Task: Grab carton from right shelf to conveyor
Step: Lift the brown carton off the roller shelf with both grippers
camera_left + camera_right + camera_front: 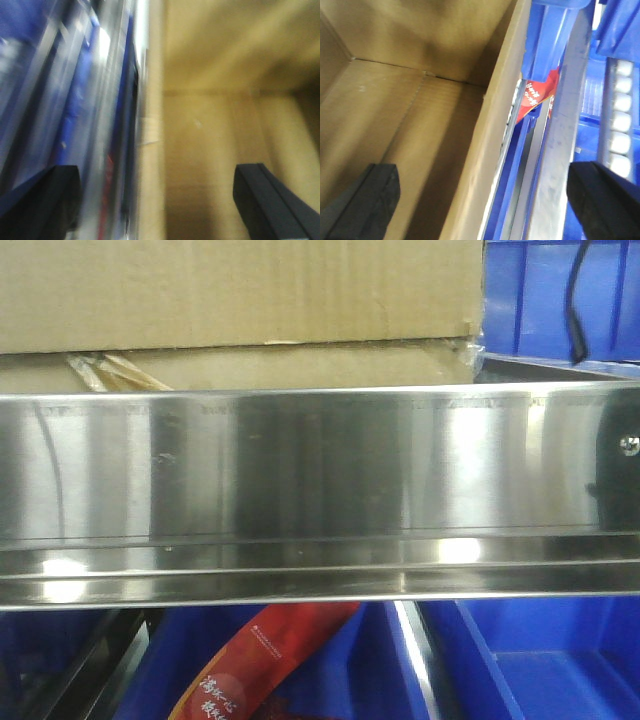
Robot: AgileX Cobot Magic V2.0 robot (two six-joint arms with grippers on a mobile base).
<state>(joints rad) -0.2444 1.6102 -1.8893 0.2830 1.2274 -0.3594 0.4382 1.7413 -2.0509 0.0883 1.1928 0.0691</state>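
Note:
A brown cardboard carton point(240, 300) sits on the steel shelf point(320, 470), seen from the front above the shelf's rail. In the left wrist view, which is blurred, the carton's open inside point(225, 125) fills the right side. My left gripper point(157, 200) is open, its fingers astride the carton's wall point(150, 165). In the right wrist view the carton's inside point(395, 125) is at the left. My right gripper point(485, 200) is open, one finger inside the carton and one outside its wall point(490, 150).
Blue plastic bins point(560, 300) stand to the right of the carton and below the shelf point(540, 660). A red packet point(270, 655) lies in a lower bin and also shows in the right wrist view point(535, 95). White rollers point(622, 120) run along the right edge.

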